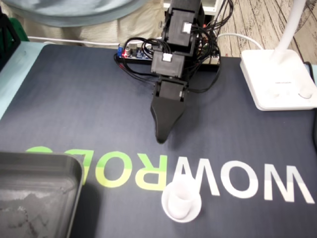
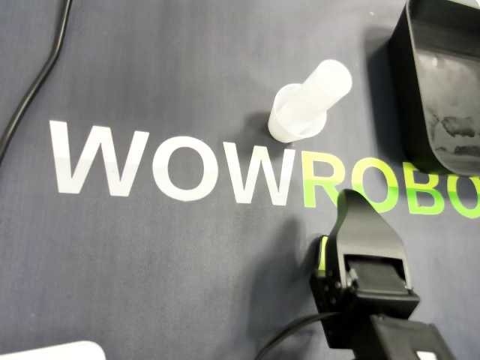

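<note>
Gripper [image 1: 161, 138] holds nothing, its opening cannot be told; cup [image 1: 182, 199] stands upright nearby, long axis vertical; tray [image 1: 49, 158] well aside

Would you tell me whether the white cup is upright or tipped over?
Upright: the white cup stands on its wide round base on the mat.
</note>
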You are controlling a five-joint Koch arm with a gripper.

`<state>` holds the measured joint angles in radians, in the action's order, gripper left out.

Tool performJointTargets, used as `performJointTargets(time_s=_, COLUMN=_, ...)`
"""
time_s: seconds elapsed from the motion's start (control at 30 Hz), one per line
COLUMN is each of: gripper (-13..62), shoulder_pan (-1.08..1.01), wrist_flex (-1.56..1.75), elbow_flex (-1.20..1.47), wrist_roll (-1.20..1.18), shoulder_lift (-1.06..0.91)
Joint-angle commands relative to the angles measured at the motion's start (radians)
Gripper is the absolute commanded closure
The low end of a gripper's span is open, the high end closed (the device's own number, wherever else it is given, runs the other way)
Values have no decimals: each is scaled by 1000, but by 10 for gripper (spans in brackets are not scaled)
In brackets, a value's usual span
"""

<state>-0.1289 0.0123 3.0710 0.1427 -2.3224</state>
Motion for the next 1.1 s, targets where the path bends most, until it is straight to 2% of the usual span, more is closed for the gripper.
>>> performJointTargets(time_s=0.0, gripper=155, shoulder_pan=8, wrist_flex=-6, elbow_flex=32, wrist_roll=-3, shoulder_lift=-75)
performJointTargets(time_s=0.8, gripper=159, shoulder_pan=-5, wrist_flex=61, elbow_flex=3, wrist_roll=2, shoulder_lift=-80)
performJointTargets(time_s=1.07, gripper=166, shoulder_pan=-2, wrist_flex=51, elbow_flex=-167, wrist_roll=37, shoulder_lift=-77)
